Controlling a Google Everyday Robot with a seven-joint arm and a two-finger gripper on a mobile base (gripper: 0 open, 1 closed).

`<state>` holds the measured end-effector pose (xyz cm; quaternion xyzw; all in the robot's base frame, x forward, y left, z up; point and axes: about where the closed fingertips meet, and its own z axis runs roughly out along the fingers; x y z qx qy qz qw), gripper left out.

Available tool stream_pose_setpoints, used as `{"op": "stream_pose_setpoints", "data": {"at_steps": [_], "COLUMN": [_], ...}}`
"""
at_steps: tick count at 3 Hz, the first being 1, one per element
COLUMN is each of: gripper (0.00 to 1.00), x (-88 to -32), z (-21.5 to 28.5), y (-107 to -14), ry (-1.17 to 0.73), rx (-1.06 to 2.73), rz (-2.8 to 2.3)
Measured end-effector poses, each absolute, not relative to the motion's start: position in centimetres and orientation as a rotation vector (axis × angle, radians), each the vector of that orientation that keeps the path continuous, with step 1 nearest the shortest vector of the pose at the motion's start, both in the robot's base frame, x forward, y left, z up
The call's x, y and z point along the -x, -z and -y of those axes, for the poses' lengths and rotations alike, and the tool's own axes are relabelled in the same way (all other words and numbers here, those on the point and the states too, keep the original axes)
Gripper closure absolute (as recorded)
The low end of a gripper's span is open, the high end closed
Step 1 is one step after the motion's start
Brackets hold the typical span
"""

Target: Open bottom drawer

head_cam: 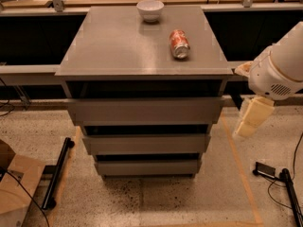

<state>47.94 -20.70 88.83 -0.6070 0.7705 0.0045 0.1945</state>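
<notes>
The bottom drawer (147,167) is the lowest and narrowest of three grey handle-less fronts on a grey cabinet (142,46), and it sits closed. My gripper (253,118), cream-coloured, hangs below the white arm housing (279,65) to the right of the cabinet. It is level with the top and middle drawer fronts, apart from the cabinet, well above and to the right of the bottom drawer.
A white bowl (150,10) and a red can (179,43) lying on its side are on the cabinet top. A cardboard box (14,188) and a black bar (57,171) lie on the floor at left. Cables and a black device (267,170) lie at right.
</notes>
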Motion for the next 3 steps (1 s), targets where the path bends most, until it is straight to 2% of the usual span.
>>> {"op": "stream_pose_setpoints", "data": {"at_steps": [2,3], "gripper": [0.00,0.00], "x": [-48.1,-48.0], "z": [19.1,17.3], "y": [-84.5,-80.7], "ry": [-0.025,-0.095], "rx": [1.778,1.821], "rz": [-2.201,-2.186]}}
